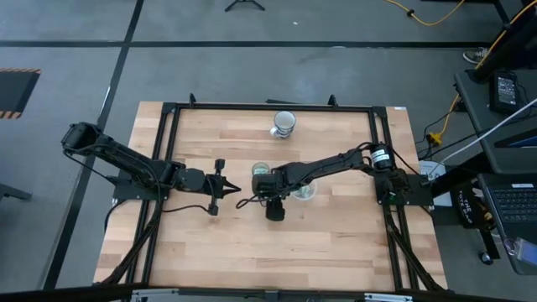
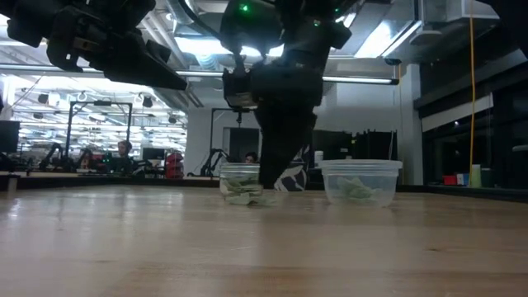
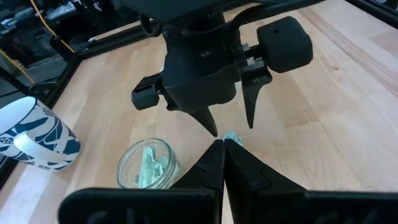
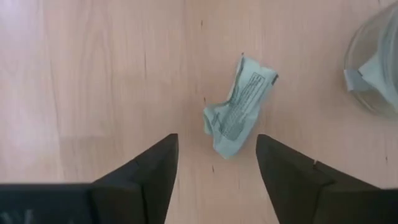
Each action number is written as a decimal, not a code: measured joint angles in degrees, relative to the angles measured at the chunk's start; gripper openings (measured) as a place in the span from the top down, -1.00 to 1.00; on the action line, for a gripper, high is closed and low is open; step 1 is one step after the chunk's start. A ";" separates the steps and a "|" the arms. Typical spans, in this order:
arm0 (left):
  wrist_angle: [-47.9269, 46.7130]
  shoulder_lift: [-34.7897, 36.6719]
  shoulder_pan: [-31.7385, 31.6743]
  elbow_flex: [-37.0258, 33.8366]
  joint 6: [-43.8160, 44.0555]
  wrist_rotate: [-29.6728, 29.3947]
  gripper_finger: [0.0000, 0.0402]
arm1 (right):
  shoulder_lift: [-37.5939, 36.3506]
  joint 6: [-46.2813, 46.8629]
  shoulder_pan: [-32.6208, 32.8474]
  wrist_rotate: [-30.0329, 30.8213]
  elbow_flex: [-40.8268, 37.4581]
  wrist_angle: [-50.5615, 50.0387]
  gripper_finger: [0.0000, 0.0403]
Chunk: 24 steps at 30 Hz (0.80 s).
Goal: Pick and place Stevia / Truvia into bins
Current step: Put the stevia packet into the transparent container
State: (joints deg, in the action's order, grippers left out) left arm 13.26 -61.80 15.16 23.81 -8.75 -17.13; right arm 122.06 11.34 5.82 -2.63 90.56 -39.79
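One crumpled light green and white Stevia packet (image 4: 239, 107) lies flat on the wood. My right gripper (image 4: 216, 152) hangs over it, pointing down and open, with a finger on either side and neither touching. The left wrist view shows the same gripper (image 3: 231, 121) above the packet (image 3: 231, 135). The narrow clear glass (image 3: 146, 165) holds several packets and stands just beyond the gripper (image 1: 261, 171). The wider translucent cup (image 2: 360, 181) also holds packets and stands to its right (image 1: 304, 191). My left gripper (image 1: 235, 190) is shut, just left of the packet and raised above the table.
A whitish cup with blue bands (image 1: 284, 123) stands near the table's far edge, also seen in the left wrist view (image 3: 34, 134). A black frame (image 1: 172, 113) runs around the tabletop. Bare wood (image 1: 277, 247) spreads toward the near edge.
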 joint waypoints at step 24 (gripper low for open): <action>0.20 0.02 0.00 0.02 0.00 0.00 0.98 | 3.36 3.60 0.98 3.61 0.15 2.44 -0.10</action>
State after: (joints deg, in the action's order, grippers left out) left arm 13.46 -61.78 15.16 23.83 -8.75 -17.12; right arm 125.42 14.95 6.81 0.97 90.72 -37.35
